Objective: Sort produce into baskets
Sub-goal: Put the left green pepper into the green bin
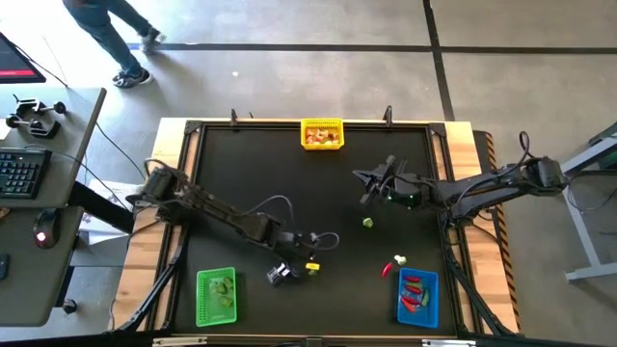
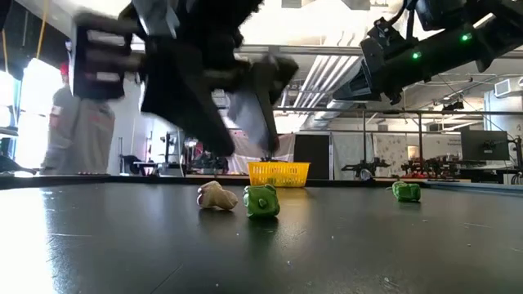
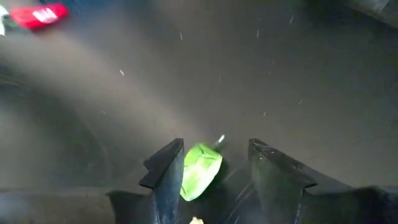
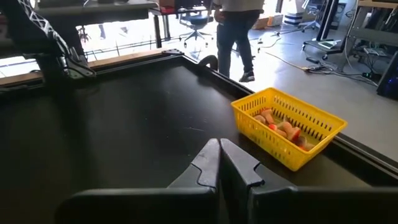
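The left hand (image 3: 211, 171) hangs released over a green pepper piece (image 3: 200, 170) near the tabletop's (image 1: 289, 173) front edge, while the right hand (image 4: 219, 163) waits clenched mid-tabletop.

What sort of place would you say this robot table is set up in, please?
Most likely a robotics lab or workshop. Beyond the black table the low view shows an open hall with exposed ceiling pipes and equipment benches; a desk with a keyboard stands beside it, and a person walks past.
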Robot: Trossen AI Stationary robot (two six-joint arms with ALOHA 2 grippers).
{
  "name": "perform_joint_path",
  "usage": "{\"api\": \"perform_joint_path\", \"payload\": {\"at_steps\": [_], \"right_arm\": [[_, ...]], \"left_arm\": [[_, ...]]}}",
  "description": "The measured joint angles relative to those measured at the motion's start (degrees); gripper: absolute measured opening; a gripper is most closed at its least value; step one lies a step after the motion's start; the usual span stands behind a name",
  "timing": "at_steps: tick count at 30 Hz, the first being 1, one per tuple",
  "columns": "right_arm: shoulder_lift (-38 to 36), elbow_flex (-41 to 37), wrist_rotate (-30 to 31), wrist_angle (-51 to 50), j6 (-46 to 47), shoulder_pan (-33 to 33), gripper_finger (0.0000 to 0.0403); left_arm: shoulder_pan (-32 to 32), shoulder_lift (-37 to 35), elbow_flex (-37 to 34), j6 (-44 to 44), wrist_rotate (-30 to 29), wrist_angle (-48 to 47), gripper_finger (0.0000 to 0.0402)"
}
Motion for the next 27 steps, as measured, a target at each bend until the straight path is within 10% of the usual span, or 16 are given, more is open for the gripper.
{"api": "perform_joint_path", "payload": {"at_steps": [27], "right_arm": [[0.02,0.00,-0.04,-2.24,-0.02,-0.01,0.0000]], "left_arm": [[2.97,6.55,2.70,3.34,3.47,-0.41,0.0170]]}}
